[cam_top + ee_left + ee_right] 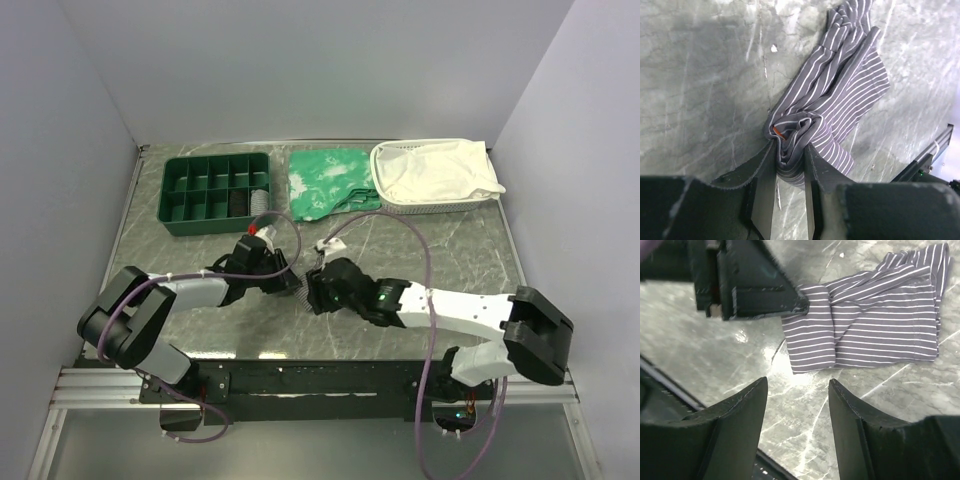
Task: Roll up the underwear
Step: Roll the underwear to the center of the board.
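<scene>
The underwear (840, 85) is grey with fine pale stripes and lies on the marble table between my two grippers. My left gripper (790, 150) is shut on its bunched waistband end, beside the small orange-red tag (776, 131); the rest fans out flat away from the jaws. In the right wrist view the underwear (875, 325) lies folded flat, with the left gripper (760, 285) pinching its left corner. My right gripper (797, 385) is open and empty, just short of the fabric's near edge. From the top, both grippers (283, 272) (312, 290) meet mid-table and mostly hide the underwear (296, 284).
A green compartment tray (215, 193) stands at the back left, with a small striped roll (262, 200) in one cell. A green white-patterned cloth (325, 180) lies beside it. A white basket (400, 205) with a white cloth (435, 172) sits at the back right.
</scene>
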